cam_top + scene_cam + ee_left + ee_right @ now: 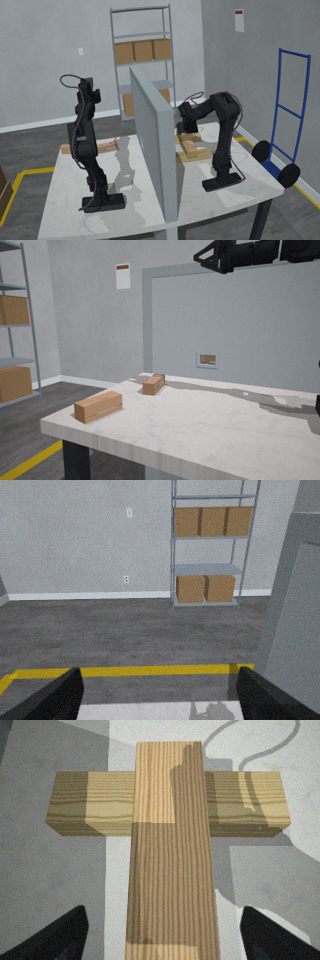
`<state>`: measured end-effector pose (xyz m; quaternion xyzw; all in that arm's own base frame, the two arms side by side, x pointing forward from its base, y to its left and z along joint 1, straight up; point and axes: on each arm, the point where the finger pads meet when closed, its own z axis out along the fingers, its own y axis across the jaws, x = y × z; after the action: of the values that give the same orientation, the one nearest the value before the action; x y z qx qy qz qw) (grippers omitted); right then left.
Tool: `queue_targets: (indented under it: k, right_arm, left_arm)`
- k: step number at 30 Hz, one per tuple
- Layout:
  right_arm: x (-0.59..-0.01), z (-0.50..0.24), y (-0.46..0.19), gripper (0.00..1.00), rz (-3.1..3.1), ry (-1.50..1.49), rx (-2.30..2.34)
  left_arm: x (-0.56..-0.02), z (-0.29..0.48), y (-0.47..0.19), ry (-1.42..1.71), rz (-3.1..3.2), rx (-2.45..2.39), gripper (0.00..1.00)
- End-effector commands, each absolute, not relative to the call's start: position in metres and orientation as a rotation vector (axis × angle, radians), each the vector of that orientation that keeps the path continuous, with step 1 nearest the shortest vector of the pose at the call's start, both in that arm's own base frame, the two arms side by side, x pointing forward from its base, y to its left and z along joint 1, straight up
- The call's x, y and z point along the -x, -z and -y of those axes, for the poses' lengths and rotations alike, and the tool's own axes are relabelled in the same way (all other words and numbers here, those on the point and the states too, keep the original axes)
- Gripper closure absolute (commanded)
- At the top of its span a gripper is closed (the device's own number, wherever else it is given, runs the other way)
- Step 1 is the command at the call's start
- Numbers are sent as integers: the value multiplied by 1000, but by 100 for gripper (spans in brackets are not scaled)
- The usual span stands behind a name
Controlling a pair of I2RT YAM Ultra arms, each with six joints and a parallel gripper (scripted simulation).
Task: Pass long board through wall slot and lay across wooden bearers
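Note:
The long board (189, 148) (172, 870) lies flat across the near bearer (204, 154) and the far bearer (197, 136), beyond the grey panel wall (155, 124) (232, 325) (295, 610). In the right wrist view one bearer (87, 802) crosses under the board at a right angle. My right gripper (186, 130) (163, 915) is open just above one end of the board, with its fingers clear on both sides. My left gripper (196, 257) (159, 676) is open and empty, held high on the other side of the wall. The slot (198, 360) shows wood behind it.
Two offcut blocks (98, 406) (153, 384) lie on the table (69, 186) (206, 420) on the left arm's side. A metal shelf with boxes (142, 50) (212, 522) stands behind the table. A blue hand truck (286, 111) stands to one side.

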<state>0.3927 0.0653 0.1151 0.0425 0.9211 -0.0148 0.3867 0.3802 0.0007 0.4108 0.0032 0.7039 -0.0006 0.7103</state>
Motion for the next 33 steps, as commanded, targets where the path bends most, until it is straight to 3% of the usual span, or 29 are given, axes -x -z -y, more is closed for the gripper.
queue_targets:
  k: [1, 16, 22, 33]
  right_arm:
    - [-386, -59, -136, 22, -2371, 49, -129]
    - [-384, -58, -133, 22, -2361, 45, -131]
    - [-422, -59, -222, 22, -2074, -58, -91]
    - [-421, -34, -323, 22, -1798, -78, -23]
  left_arm:
    - [-379, -2, -442, 0, -1464, 6, 22]
    - [-379, -2, -442, 0, -1464, 6, 22]
    - [-384, 0, -430, 5, -1492, 6, 22]
    - [-381, 2, -432, 8, -1498, 4, 22]
